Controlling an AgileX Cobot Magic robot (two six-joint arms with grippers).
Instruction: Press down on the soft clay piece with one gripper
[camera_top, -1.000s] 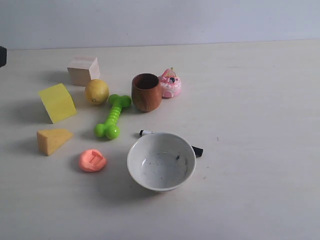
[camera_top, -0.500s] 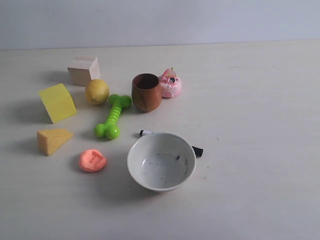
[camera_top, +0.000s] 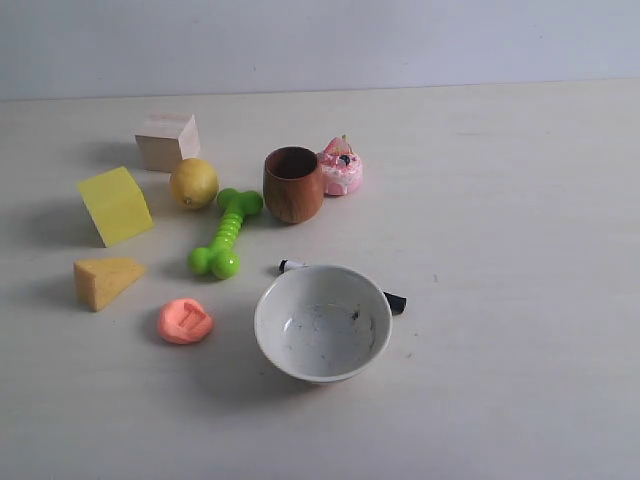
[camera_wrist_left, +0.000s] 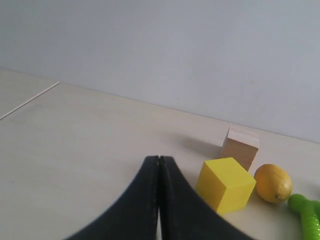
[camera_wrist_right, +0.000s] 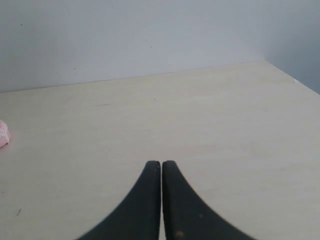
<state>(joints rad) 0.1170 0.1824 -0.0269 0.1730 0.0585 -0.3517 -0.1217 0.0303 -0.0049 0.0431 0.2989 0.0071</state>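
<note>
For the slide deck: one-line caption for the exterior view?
Soft clay piece, stamped with a rectangular dent, sits on the table beside the white bowl.

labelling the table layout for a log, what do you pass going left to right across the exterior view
yellow-orange wedge → soft clay piece → green bone toy → wooden cup → pink cake toy. The yellow block, wooden cube, lemon and white bowl overlap these sideways, so they are left out.
</note>
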